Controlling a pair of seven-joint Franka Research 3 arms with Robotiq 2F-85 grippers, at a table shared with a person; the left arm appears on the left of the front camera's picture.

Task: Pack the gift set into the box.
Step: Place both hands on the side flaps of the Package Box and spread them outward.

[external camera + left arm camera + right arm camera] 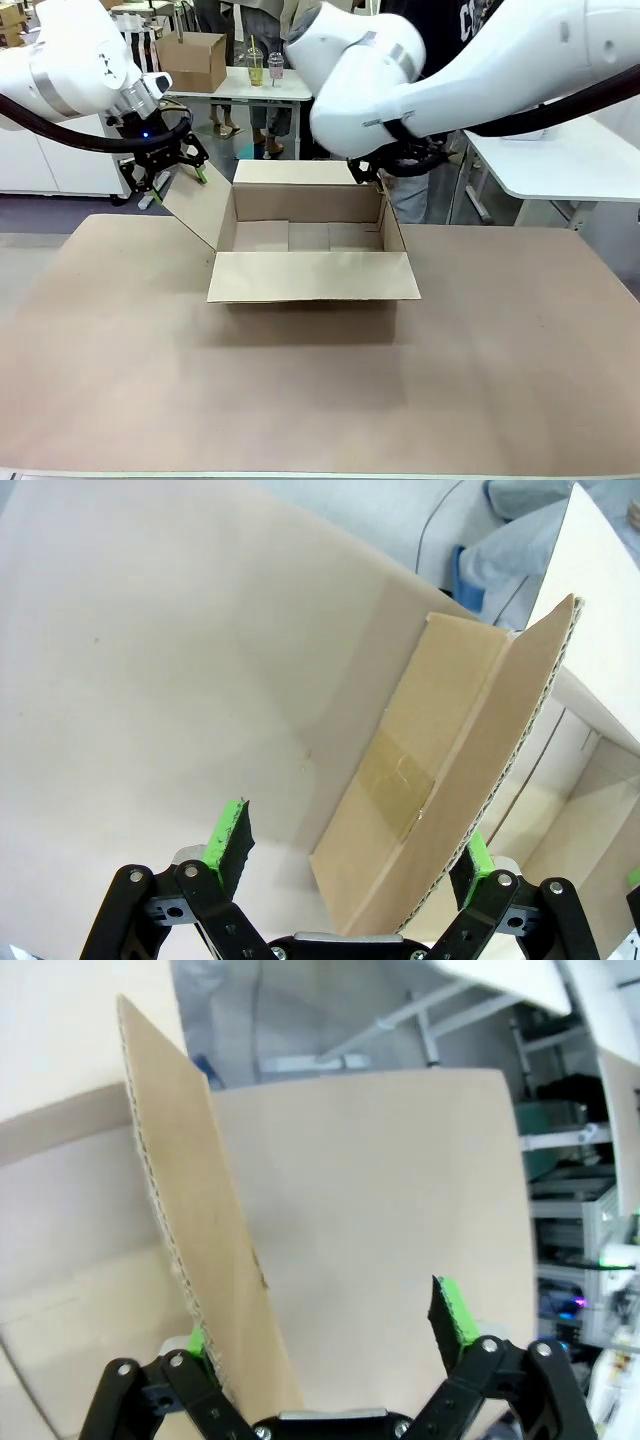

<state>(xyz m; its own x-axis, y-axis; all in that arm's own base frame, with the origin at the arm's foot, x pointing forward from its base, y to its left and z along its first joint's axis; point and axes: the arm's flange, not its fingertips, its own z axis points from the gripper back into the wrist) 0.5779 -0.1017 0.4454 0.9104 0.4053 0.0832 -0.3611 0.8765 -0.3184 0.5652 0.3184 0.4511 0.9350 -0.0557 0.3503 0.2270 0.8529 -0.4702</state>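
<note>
Brown corrugated cardboard box (315, 277), shallow and empty, is set mid tan table (300, 400); flap-holding is judged in hand, its nine o'clock flap (197, 205) straddled by the left gripper (355, 845), its three o'clock flap (200, 1240) by the right gripper (325, 1325), both with jaws parted; a pinch on each is called for next.

Tan-covered table (150, 385), open box (312, 276) on its far middle
</note>
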